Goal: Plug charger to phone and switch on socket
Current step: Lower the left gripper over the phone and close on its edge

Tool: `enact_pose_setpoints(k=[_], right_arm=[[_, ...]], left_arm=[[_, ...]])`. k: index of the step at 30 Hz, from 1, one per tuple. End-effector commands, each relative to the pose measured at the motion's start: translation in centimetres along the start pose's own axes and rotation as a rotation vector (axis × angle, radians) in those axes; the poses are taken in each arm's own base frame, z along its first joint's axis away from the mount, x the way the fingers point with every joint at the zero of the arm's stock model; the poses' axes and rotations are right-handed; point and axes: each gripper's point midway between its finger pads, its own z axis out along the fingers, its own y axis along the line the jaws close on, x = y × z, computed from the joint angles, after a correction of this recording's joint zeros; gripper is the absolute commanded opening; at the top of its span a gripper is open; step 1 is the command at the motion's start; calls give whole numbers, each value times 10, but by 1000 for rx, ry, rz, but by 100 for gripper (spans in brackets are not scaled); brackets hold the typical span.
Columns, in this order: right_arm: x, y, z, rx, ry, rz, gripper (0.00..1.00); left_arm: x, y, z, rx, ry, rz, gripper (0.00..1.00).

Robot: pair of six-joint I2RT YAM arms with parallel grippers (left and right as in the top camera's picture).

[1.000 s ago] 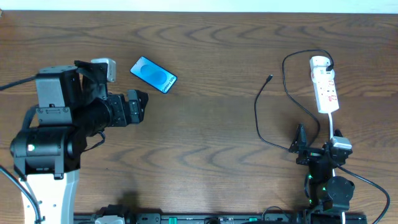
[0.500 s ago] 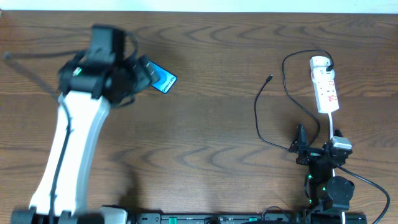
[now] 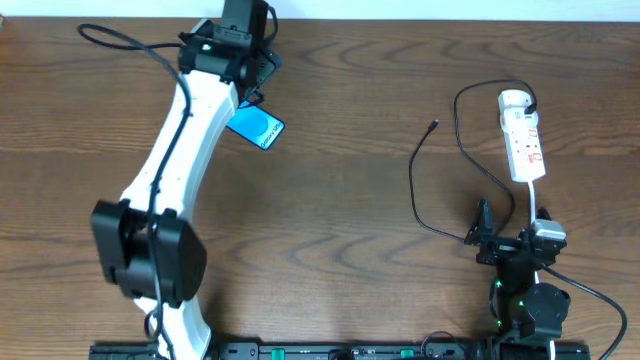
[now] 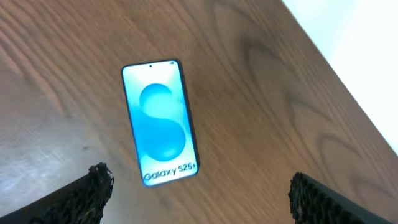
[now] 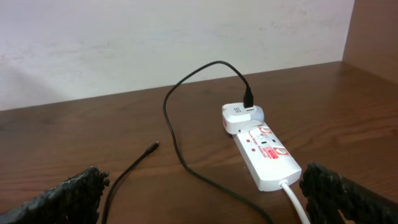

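Observation:
The phone (image 3: 262, 130) lies flat at the far left, blue screen up, partly under my left arm. In the left wrist view the phone (image 4: 160, 123) is just ahead of my open, empty left gripper (image 4: 200, 186), which hovers over it (image 3: 252, 88). The white socket (image 3: 524, 140) lies at the far right. The thin black charger cable (image 3: 412, 180) loops from a white adapter (image 3: 515, 100) on the socket, and its plug tip (image 3: 434, 125) lies free on the table. My right gripper (image 3: 508, 232) is open and empty, short of the socket (image 5: 267, 155) and the plug tip (image 5: 153, 146).
The table's far edge meets a white wall (image 4: 367, 56) just beyond the phone. The socket's white cord (image 5: 297, 202) runs back toward my right gripper (image 5: 202, 186). A brown side panel (image 5: 376, 31) stands at the right.
My left arm has swung from the near left out to the far side and now reaches over the phone. The right arm, cable and socket have not moved.

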Motion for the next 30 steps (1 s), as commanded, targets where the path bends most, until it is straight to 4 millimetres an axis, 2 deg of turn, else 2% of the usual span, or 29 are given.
enact_pose_setpoints(k=[1, 6, 7, 22, 30], right_arm=[[0, -1, 0, 7, -2, 4, 99], [0, -2, 0, 7, -2, 4, 99], [0, -2, 0, 7, -2, 4, 99], [0, -2, 0, 7, -2, 4, 99], [0, -1, 0, 7, -2, 4, 99]], left_arm=[[-2, 4, 25, -59, -35, -27, 93], [5, 11, 49, -114, -33, -16, 93], [6, 11, 52, -114, -33, -15, 98], [38, 32, 122, -226, 26, 23, 98], [41, 33, 131, -229, 28, 24, 98]])
